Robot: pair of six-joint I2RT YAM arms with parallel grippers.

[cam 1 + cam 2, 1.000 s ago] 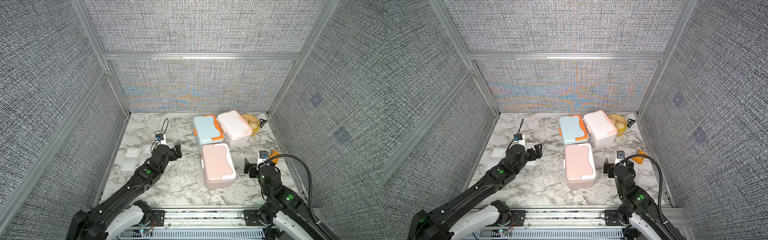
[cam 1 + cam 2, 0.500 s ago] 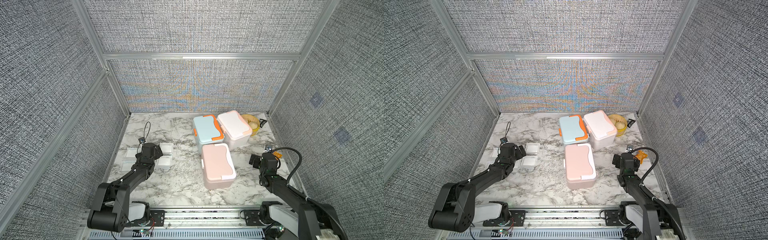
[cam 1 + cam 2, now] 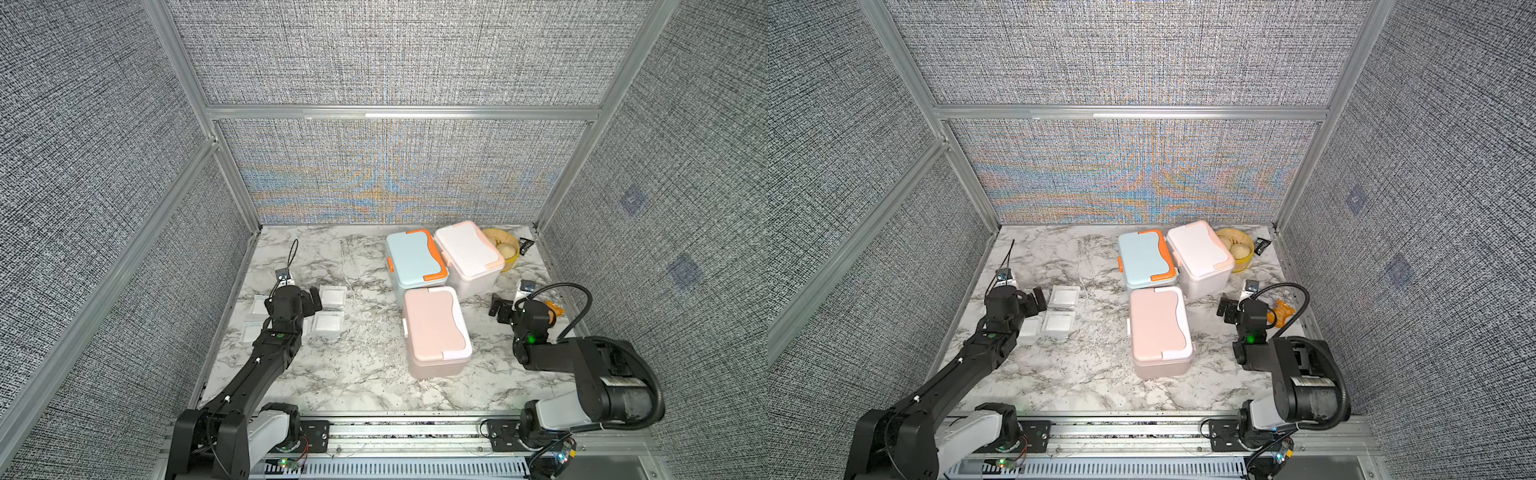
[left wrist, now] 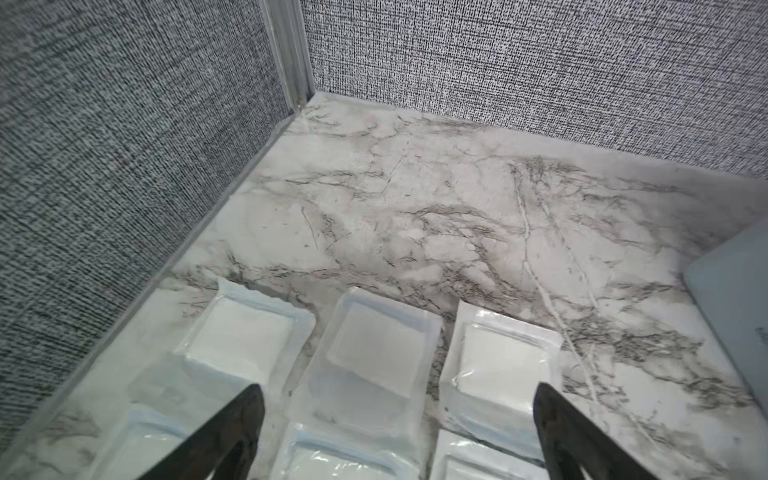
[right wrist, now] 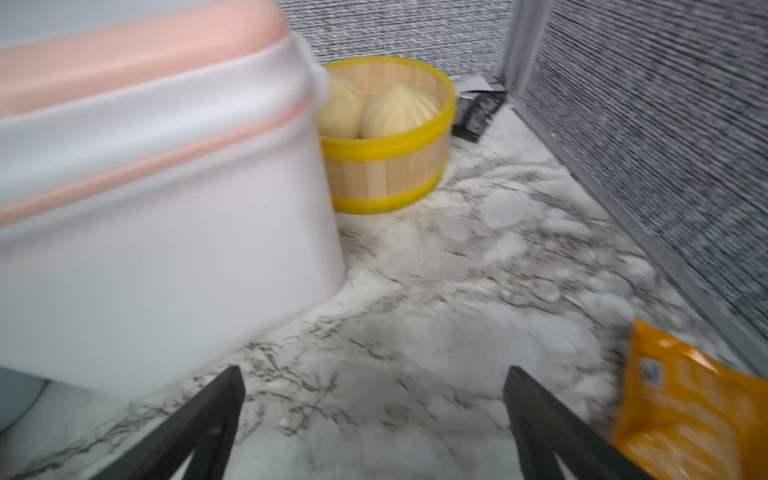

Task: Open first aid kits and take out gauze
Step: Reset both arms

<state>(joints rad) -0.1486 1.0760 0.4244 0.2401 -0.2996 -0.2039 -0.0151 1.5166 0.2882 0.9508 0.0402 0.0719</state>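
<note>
In both top views three kits are sitting shut on the table [image 3: 361,374], right of centre. The pink kit [image 3: 436,328] is standing nearest the robot, with the blue kit [image 3: 415,259] and white kit [image 3: 467,257] side by side just behind it. Each one's long axis is running roughly front to back. A basket [image 3: 505,249] is standing just right of the white kit. Near the left wall, well apart from the kits, the gauze [image 3: 332,297] is lying flat. The left arm [image 3: 274,345] is covering the middle of the group, so only pads on either side of it are showing. The left jaws are hanging over the pads. The right jaws are hanging over bare table between the white kit and an orange wrapper [image 3: 555,309].

The left wrist view is showing what the arm hides: six pads in two rows of three, edges touching or overlapping. The left jaws are standing spread with nothing between them, the fingers [image 4: 241,419] straddling the middle pads.

The right wrist view is coming through blurred. The right jaws are standing spread and empty over bare table. This view alone is showing the white kit's side wall with its peach trim. It is also showing the buns [image 5: 399,112] in the basket up close, and a black packet [image 5: 478,108] just beside it.
</note>
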